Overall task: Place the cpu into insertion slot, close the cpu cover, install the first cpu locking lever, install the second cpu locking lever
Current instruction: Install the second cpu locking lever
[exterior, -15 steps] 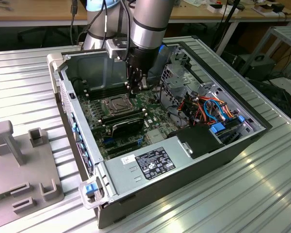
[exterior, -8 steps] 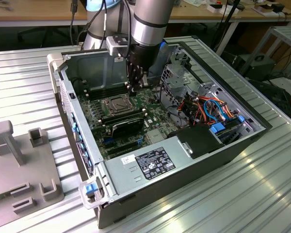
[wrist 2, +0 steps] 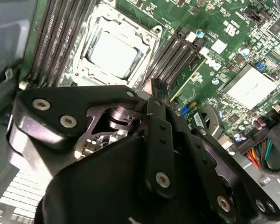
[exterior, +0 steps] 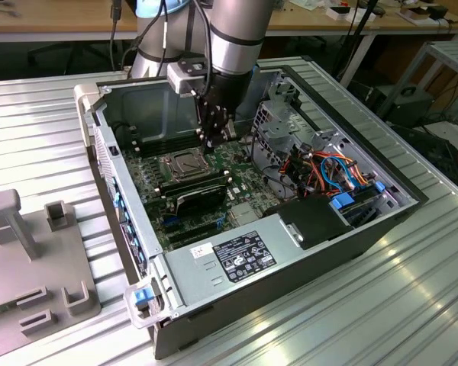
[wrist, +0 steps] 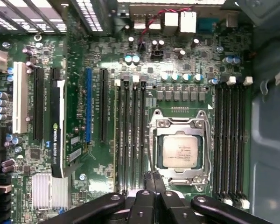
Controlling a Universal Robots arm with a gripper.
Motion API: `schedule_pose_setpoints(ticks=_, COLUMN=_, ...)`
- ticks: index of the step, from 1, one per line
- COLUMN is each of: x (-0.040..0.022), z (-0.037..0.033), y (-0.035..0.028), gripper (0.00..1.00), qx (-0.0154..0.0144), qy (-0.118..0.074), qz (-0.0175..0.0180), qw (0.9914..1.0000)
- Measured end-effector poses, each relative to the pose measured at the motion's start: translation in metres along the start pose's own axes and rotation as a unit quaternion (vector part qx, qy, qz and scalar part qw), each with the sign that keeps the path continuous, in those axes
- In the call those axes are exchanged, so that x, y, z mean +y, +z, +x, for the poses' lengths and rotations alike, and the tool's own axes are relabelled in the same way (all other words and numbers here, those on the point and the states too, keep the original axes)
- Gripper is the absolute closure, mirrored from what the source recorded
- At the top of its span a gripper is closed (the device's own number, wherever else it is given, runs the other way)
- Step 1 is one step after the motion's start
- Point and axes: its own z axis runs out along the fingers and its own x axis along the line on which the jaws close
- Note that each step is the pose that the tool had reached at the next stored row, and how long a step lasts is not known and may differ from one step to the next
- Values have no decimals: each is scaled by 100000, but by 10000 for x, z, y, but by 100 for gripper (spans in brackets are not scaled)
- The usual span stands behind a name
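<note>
Ribbed metal sheeting is forming the counter (exterior: 412,305), and wooden desks are standing behind it in the background. On the counter an open computer case (exterior: 305,267) is lying on its side, and beside it, on the exterior view's left, a grey fixture plate (exterior: 30,259) with upright blocks is resting.

Inside the case a green motherboard (wrist: 84,186) is sitting flat, carrying long black memory slots (wrist: 231,140), a graphics card (wrist: 58,135) and a finned silver heatsink (wrist: 46,191). A bundle of coloured cables (exterior: 332,171) is lying toward the exterior view's right, and a grey power supply (exterior: 229,263) is bearing a black label with white print; I am not reading it off, nor the white lettering on the board.

In the insertion slot (wrist: 179,151) the cpu (wrist: 180,150) is already lying flat, its silver top facing up. The cpu cover (wrist: 155,140) is framing it, down over the chip as far as I can tell.

From above, the arm is holding the end effector (wrist: 153,179) over the board. Its black fingers (wrist 2: 157,93) are pressed together, gripping nothing. Both wrist views are showing the fingertips just beside the socket's edge, between it and the neighbouring memory slots, with the chip close by but not under them.
</note>
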Motion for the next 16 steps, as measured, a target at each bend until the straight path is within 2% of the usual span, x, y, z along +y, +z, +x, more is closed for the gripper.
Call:
schedule_pose_setpoints(ticks=2, x=20, z=31, y=1, gripper=89, qx=16, qy=-574, qz=2, qw=99998)
schedule_pose_setpoints(ticks=13, x=29, z=33, y=2, gripper=89, qx=35, qy=-1019, qz=1, qw=99995)
schedule_pose_setpoints(ticks=15, x=67, z=32, y=8, gripper=89, qx=28, qy=-1031, qz=5, qw=99995)
schedule_pose_setpoints(ticks=16, x=126, z=30, y=15, gripper=89, qx=30, qy=-1025, qz=0, qw=99995)
